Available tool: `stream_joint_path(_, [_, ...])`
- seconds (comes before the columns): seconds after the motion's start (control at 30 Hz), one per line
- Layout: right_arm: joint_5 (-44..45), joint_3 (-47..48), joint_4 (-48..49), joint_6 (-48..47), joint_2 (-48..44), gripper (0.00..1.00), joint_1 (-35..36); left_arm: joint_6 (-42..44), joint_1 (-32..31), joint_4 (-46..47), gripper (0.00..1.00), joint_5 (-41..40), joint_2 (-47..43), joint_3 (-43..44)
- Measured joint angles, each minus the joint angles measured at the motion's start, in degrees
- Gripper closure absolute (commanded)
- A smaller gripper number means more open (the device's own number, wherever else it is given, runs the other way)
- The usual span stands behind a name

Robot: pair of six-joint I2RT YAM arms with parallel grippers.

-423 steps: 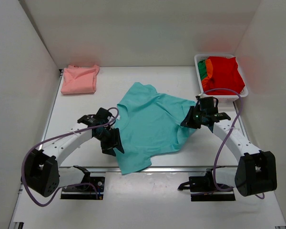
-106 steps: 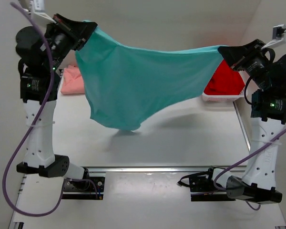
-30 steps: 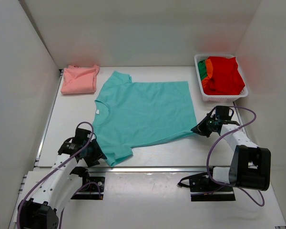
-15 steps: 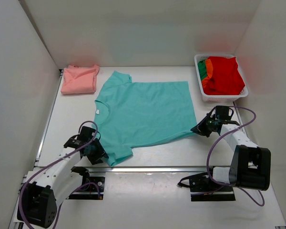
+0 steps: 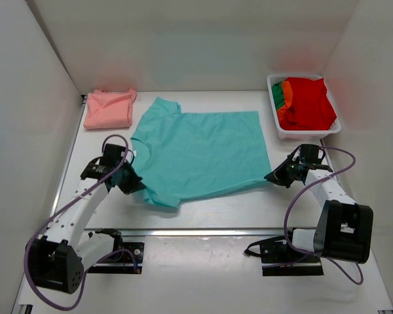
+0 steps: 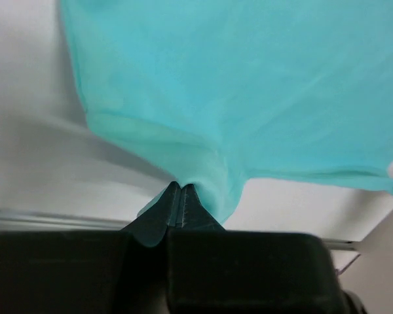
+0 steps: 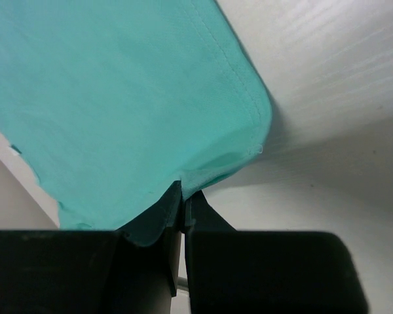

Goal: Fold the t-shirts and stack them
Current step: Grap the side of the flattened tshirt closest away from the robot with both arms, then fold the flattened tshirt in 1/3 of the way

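Mid-tabletop point(image 5: 249, 209), teal shirt point(image 5: 200, 154) spread flat, collar leftward. Near sleeve bunched and nipped in the left pincer point(image 5: 132, 185), its fingers pressed together on the cloth; near hem corner likewise nipped in the right pincer point(image 5: 270, 176). Further out, folded pink shirt point(image 5: 109, 108) far left, basket point(image 5: 272, 82) far right with a red shirt point(image 5: 308, 101) on top.

teal t-shirt point(image 5: 200, 154) flat centre | pink t-shirt point(image 5: 109, 108) folded far-left | red t-shirt point(image 5: 308, 101) heaped far-right

left arm point(image 5: 78, 208) low, reaching forward | left gripper point(image 5: 129, 182) pinched onto teal t-shirt point(image 5: 200, 154) | right arm point(image 5: 322, 190) low, angled inward | right gripper point(image 5: 273, 177) pinched likewise
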Motion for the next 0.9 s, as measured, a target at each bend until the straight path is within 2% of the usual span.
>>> stream_joint_path(0.23, [-3.89, 5.38, 2.16, 1.68, 4.66, 1.00, -3.78, 0.11, 1.97, 4.44, 1.00, -1.55, 12.52, 12.70])
stream_joint_path(0.67, [-8.33, 18.86, 3.30, 2.29, 18.51, 1.00, -4.07, -0.90, 5.90, 9.88, 1.00, -4.96, 25.31, 21.90])
stream_joint_path(0.9, [-8.83, 21.94, 3.52, 2.32, 23.56, 1.00, -3.91, -1.42, 6.34, 11.61, 1.00, -4.96, 29.49, 22.77])
